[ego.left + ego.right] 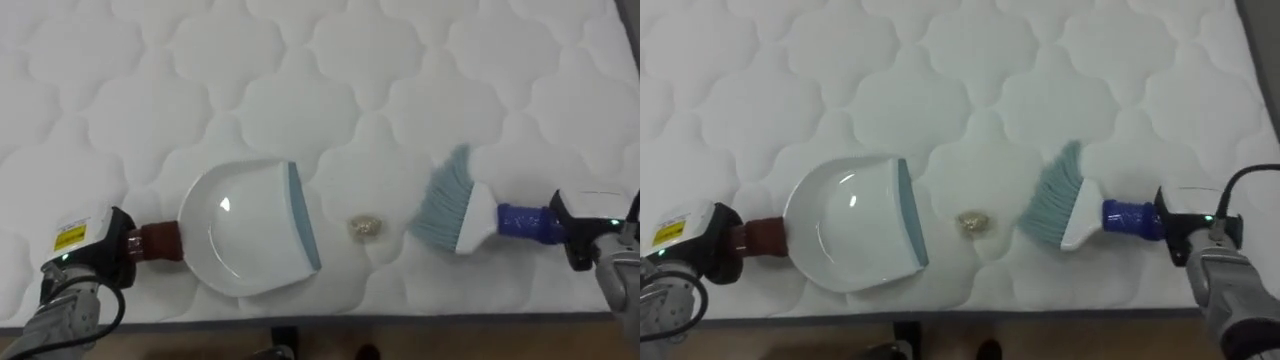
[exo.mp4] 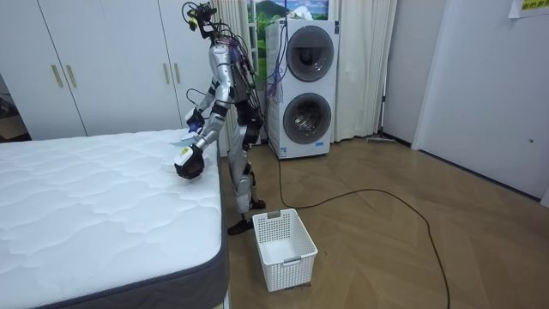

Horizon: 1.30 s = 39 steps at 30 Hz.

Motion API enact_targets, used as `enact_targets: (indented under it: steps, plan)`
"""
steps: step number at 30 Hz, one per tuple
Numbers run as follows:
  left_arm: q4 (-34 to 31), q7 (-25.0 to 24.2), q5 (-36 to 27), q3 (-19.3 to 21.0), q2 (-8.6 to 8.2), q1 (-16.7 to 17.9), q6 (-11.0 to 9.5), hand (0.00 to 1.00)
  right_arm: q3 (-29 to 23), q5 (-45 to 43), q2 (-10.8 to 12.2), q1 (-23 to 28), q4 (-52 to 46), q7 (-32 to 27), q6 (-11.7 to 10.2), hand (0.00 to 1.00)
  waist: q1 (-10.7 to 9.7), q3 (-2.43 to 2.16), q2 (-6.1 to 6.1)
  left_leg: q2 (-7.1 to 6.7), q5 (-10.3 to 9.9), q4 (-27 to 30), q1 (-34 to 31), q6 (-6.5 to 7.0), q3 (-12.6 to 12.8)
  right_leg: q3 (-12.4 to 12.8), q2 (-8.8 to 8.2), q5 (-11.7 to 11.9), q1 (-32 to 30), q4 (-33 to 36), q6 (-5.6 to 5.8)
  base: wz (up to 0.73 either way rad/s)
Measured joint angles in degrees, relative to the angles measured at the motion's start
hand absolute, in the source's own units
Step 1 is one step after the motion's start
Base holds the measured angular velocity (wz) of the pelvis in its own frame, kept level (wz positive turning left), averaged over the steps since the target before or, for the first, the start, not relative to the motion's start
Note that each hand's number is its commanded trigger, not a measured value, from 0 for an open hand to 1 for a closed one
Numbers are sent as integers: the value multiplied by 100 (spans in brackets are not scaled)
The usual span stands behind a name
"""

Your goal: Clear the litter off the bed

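Sweeping set-up: the robot is holding a white plastic dustpan point(image 1: 250, 225) and a small hand brush point(image 1: 455, 205) with pale blue bristles over a white quilted mattress point(image 1: 330, 60), 1 tool per hand.

The left hand point(image 1: 95, 255) is gripping the dustpan's brown handle, the pan's open lip facing a small crumpled beige scrap point(image 1: 366, 228) that is lying between pan and bristles, touching neither. The right hand point(image 1: 585, 235) appears to be closed round the brush's blue handle, though its fingers are hard to make out. The robot is standing at the mattress's side, with a white slatted plastic basket point(image 2: 292, 268) sitting on the wooden floor point(image 2: 386, 249) near its feet.
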Motion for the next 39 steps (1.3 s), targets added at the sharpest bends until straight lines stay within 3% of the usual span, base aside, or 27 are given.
enact_targets:
  steps: [8,16,22,32,39]
  plan:
    - [-77,-20,121,63,171,19,-85,100,41,-448,-126,79,-468,46,52,100,5,-1,-1,55,-16,16,0,-28,7,3,36,22,57,-73,-32,0]
    - [-108,72,271,97,201,135,-86,100,64,-734,-142,371,-1196,258,176,100,20,-11,20,99,-38,14,-3,-63,11,3,85,67,95,-146,-51,-1]
    - [-98,95,82,2,190,267,-81,100,243,-915,-28,587,-1921,310,170,100,6,-4,47,139,-62,12,115,-102,8,-61,120,85,238,-228,-80,-2]
    - [-109,123,117,-59,154,306,-109,100,598,-1233,72,1001,-3243,405,150,100,145,-16,231,156,-78,4,102,-136,-10,-41,182,118,229,-367,-94,-1]
    - [-108,138,130,-133,153,363,-77,100,614,-1227,76,1021,-3357,545,101,100,158,-34,328,151,-85,-47,93,-147,-15,-69,167,118,242,-363,-94,0]
